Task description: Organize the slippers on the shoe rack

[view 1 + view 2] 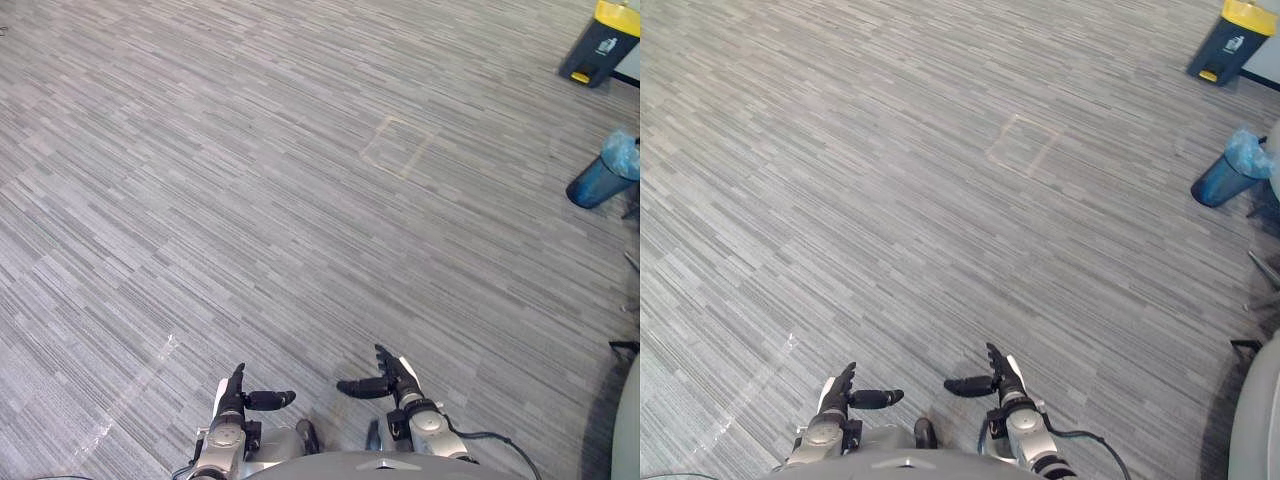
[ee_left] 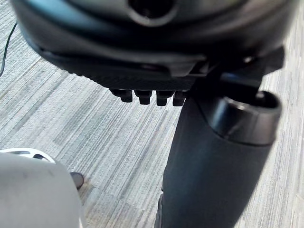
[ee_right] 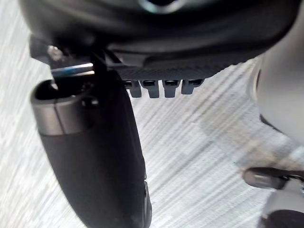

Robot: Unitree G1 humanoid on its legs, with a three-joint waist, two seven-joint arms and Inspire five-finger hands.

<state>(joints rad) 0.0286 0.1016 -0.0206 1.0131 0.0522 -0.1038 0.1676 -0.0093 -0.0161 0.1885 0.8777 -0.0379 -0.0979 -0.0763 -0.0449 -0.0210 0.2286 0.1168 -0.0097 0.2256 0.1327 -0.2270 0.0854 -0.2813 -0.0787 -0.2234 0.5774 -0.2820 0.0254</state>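
Note:
My left hand [image 1: 236, 397] is low in front of me with its fingers straight and its thumb pointing inward, holding nothing. Opposite it, my right hand [image 1: 392, 380] is likewise open and empty, thumb turned toward the left hand. Both hover above grey striped carpet. In the left wrist view the left thumb [image 2: 213, 156] stands out over bare carpet, and the right wrist view gives the same picture of the right thumb [image 3: 95, 161]. No slippers or shoe rack are in view.
A dark bin with a yellow lid [image 1: 603, 42] stands at the far right. Nearer on the right sits a blue bin lined with a bag [image 1: 606, 171]. A faint taped square [image 1: 398, 146] marks the carpet ahead.

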